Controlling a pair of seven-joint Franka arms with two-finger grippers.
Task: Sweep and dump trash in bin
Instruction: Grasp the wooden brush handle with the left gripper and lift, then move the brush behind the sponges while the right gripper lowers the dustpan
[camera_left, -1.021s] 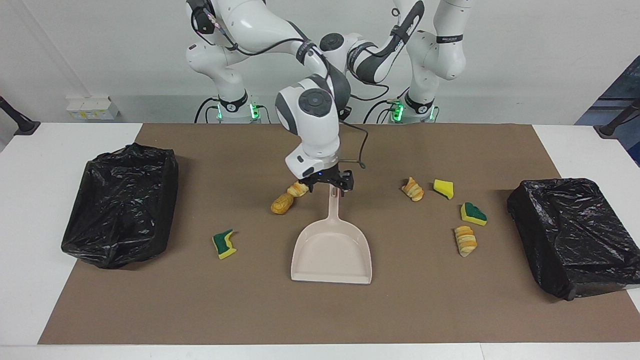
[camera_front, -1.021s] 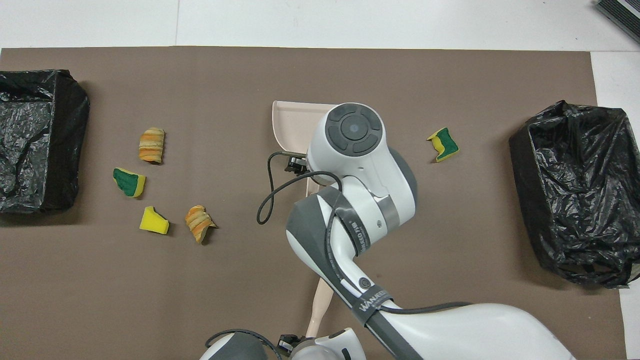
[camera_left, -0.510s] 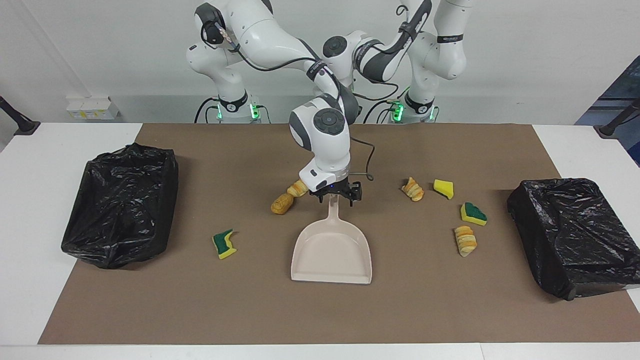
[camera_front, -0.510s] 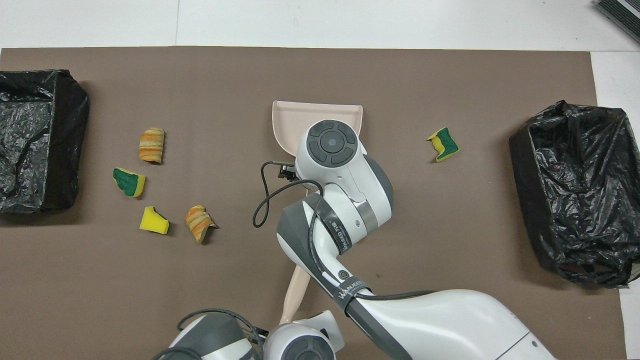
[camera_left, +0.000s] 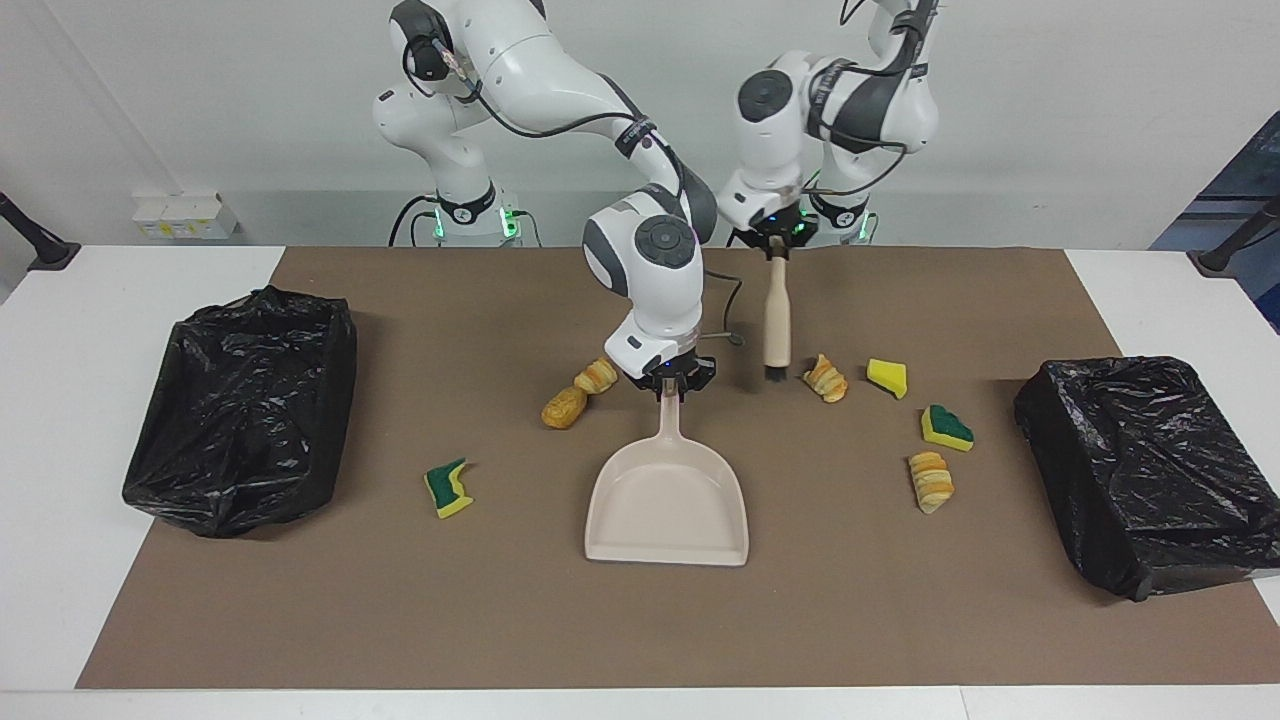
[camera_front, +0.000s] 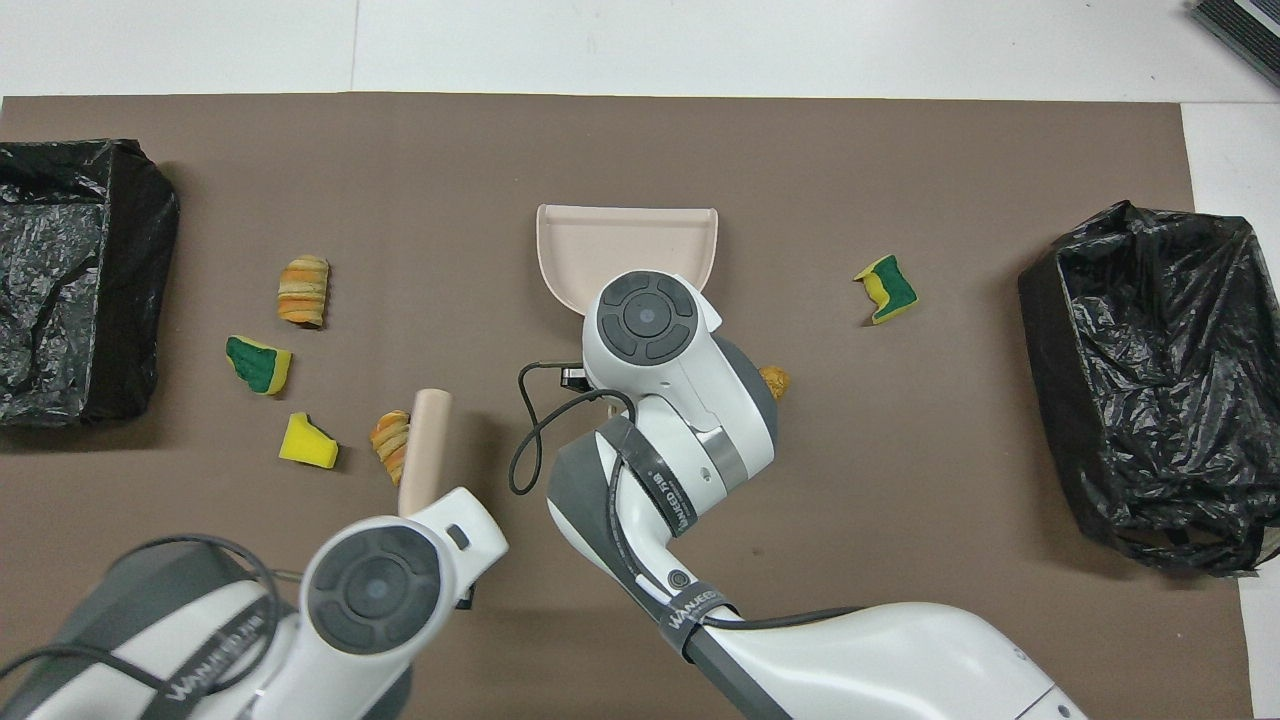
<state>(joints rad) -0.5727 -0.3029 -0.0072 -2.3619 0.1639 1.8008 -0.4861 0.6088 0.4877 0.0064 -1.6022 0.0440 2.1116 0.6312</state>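
Facing view: the right claw (camera_left: 676, 388) clamps the dustpan (camera_left: 667, 497) by its handle, pan flat on the worktop, ready to catch the trash (camera_left: 827, 379) scattered around. The left claw (camera_left: 776, 248), shut on the brush (camera_left: 776, 318), hangs it upright beside a pastry scrap.

Overhead view: the brush (camera_front: 424, 451) has swung toward the left arm's scraps (camera_front: 303, 290); earlier it stood nearer the robots, and the right claw was wide.

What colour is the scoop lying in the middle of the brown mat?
The dustpan is a pale beige all over, handle included. It shows best in the facing view.
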